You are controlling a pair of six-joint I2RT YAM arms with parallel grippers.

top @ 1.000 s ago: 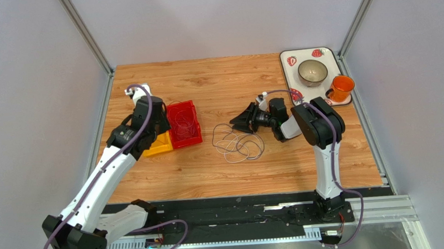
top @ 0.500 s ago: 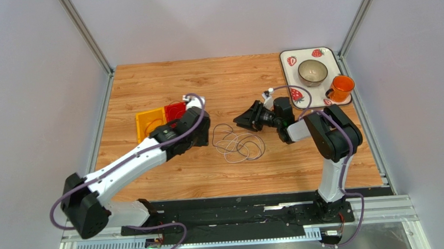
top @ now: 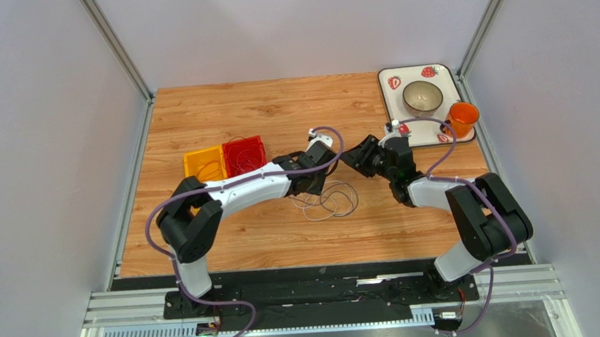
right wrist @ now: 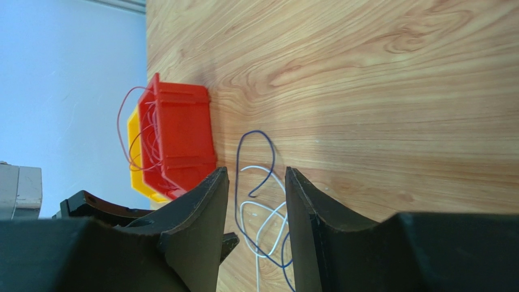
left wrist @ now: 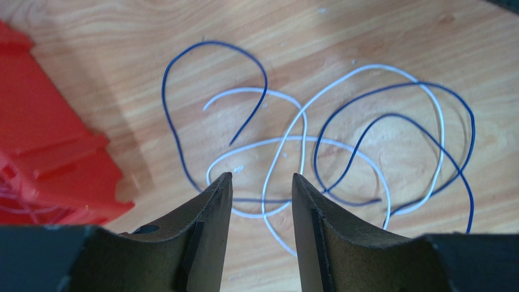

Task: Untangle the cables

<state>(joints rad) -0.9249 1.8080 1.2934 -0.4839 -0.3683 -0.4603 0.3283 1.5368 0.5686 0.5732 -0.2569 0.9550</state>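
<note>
On the wooden table (top: 274,106), thin blue and white cables (left wrist: 303,141) are seen looped and crossed beside the red bin (left wrist: 49,152); left and right jaws are parted, empty.

- cables (top: 335,203) lay looped on the table (top: 218,111).
- left gripper (top: 313,187) was over their left edge.
- right gripper (top: 349,157) hung near their far side.
- red bin (top: 244,155) touched yellow bin (top: 202,162).

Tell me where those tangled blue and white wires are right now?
From above, the blue and white wires lie mid-table, right of the red bin, partly under the left gripper.
</note>
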